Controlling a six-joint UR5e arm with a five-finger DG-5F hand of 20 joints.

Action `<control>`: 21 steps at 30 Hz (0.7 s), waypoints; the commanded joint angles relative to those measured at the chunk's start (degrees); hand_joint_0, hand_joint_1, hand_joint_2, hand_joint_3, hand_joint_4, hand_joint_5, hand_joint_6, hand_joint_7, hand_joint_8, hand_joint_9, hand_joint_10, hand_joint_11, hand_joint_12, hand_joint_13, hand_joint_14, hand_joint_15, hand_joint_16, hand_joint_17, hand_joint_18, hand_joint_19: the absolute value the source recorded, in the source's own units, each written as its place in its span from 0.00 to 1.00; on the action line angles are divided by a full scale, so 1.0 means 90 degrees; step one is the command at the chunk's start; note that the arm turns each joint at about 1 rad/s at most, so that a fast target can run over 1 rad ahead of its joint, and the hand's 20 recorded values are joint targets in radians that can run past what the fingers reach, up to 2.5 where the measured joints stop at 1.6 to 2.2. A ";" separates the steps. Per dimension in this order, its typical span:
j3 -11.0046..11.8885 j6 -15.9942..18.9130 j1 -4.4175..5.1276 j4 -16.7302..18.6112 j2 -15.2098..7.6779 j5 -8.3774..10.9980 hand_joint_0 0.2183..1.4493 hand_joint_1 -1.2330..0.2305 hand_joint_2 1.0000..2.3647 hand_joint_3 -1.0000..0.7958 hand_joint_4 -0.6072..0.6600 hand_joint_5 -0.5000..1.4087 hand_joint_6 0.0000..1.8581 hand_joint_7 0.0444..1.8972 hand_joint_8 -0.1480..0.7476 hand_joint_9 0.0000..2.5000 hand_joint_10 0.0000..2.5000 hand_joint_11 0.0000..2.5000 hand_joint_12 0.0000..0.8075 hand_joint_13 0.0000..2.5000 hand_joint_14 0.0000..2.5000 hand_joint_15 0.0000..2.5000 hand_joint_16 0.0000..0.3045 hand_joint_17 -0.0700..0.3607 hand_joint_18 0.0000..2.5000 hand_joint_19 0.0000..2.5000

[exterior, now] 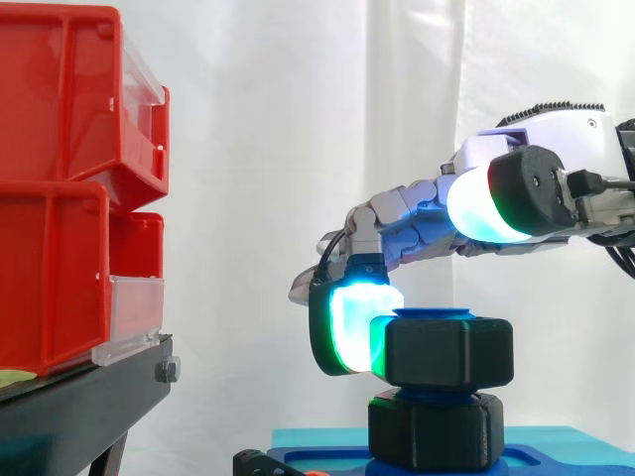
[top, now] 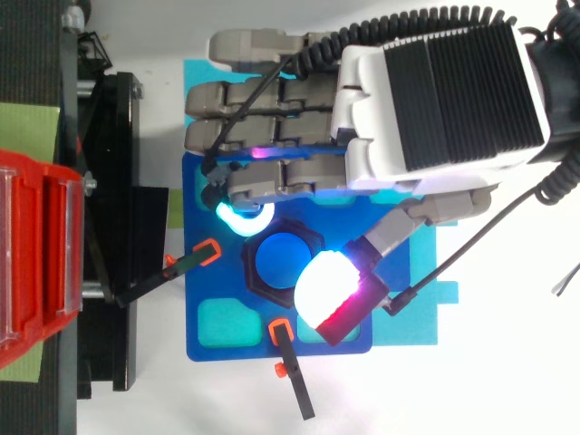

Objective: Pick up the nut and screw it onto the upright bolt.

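A black hexagonal nut [exterior: 448, 349] [top: 283, 258] sits on top of the upright blue bolt [top: 283, 260], whose blue tip [exterior: 437, 313] shows just above it. Beneath it on the same bolt is a second black hexagonal piece [exterior: 437, 428]. My hand [top: 435, 91] [exterior: 556, 139] reaches in from the right. One finger curls down, and its cyan-green pad [exterior: 347, 327] [top: 243, 217] presses on the nut's left side. The thumb's glowing pad [top: 326, 290] [exterior: 486, 203] hangs over the nut's opposite corner, and in the side view it stands higher than the nut.
The bolt stands on a blue base plate [top: 217, 335] held by orange-tipped black clamps [top: 204, 254] [top: 285, 349]. Stacked red bins [exterior: 60, 198] [top: 36, 254] sit on a black stand [exterior: 79, 407] to the left, a short gap from the hand's fingers.
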 commanded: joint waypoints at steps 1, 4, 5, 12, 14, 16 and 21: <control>0.0001 -0.0114 -0.0063 -0.0023 0.0000 -0.0132 0.23 0.75 0.00 0.28 0.66 0.25 0.31 0.65 0.45 0.20 0.00 0.00 0.42 0.07 0.00 0.00 0.13 0.37 0.00 0.00; 0.0001 -0.0173 -0.0102 -0.0023 0.0000 -0.0171 0.23 0.75 0.00 0.28 0.69 0.27 0.29 0.70 0.44 0.22 0.00 0.00 0.41 0.08 0.00 0.00 0.13 0.36 0.00 0.00; 0.0001 -0.0173 -0.0112 -0.0023 0.0000 -0.0181 0.23 0.75 0.00 0.28 0.68 0.27 0.29 0.70 0.44 0.24 0.00 0.00 0.40 0.09 0.00 0.00 0.12 0.36 0.00 0.00; 0.0011 -0.0153 -0.0161 -0.0013 0.0010 -0.0278 0.23 0.76 0.00 0.28 0.67 0.28 0.28 0.73 0.43 0.26 0.00 0.00 0.39 0.11 0.00 0.00 0.11 0.34 0.00 0.00; 0.0080 -0.0134 -0.0171 -0.0023 0.0010 -0.0278 0.23 0.77 0.00 0.28 0.65 0.28 0.27 0.73 0.43 0.26 0.00 0.00 0.40 0.11 0.00 0.00 0.11 0.34 0.00 0.00; 0.0187 -0.0124 -0.0180 -0.0043 0.0010 -0.0278 0.23 0.77 0.00 0.28 0.65 0.27 0.27 0.71 0.44 0.26 0.00 0.00 0.41 0.10 0.00 0.00 0.12 0.35 0.00 0.00; 0.0548 -0.0143 -0.0210 -0.0453 0.0000 -0.0347 0.23 0.78 0.00 0.28 0.66 0.26 0.27 0.69 0.44 0.26 0.00 0.00 0.41 0.09 0.00 0.00 0.12 0.35 0.00 0.00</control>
